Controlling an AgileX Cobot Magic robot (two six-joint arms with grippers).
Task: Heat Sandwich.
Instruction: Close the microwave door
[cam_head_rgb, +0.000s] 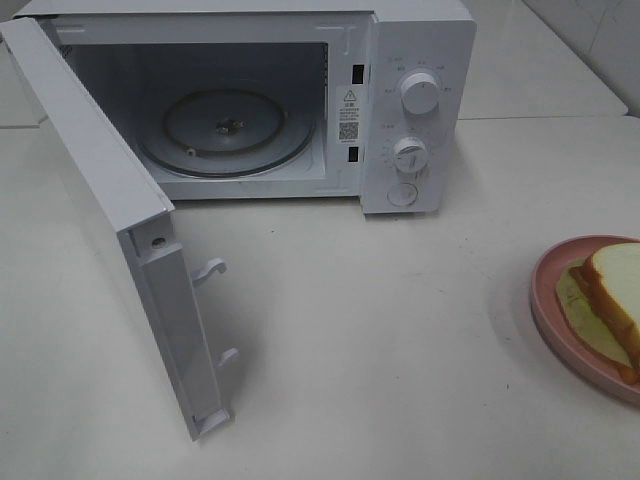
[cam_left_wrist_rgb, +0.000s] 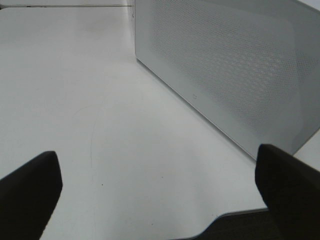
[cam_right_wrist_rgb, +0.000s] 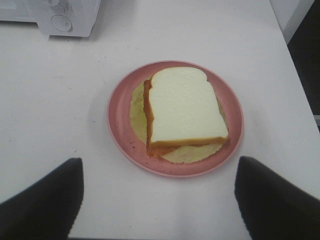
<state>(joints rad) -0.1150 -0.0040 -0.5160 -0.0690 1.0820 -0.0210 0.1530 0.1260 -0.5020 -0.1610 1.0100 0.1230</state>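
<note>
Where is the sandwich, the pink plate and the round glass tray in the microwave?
sandwich (cam_right_wrist_rgb: 185, 107), right wrist view, middle of the top bread slice.
pink plate (cam_right_wrist_rgb: 119, 125), right wrist view, bare rim beside the sandwich.
glass tray (cam_head_rgb: 195, 125), high view, bare glass left of its center.

My bench (cam_head_rgb: 400, 330) looks like a smooth, matt white laminate with a few faint scuffs. The microwave (cam_head_rgb: 420, 60) has a white casing with a soft satin sheen, likely painted metal, and its knobs (cam_head_rgb: 420, 92) look like smooth white plastic. Inside lies a clear glass turntable (cam_head_rgb: 225, 130), glossy. The open door (cam_left_wrist_rgb: 235, 65) shows a fine perforated mesh panel. The pink plate (cam_right_wrist_rgb: 120, 125) looks matt plastic. The sandwich (cam_right_wrist_rgb: 185, 107) has a finely pitted, spongy white top. Both my hands' fingers (cam_right_wrist_rgb: 45, 205) are matt black.
</note>
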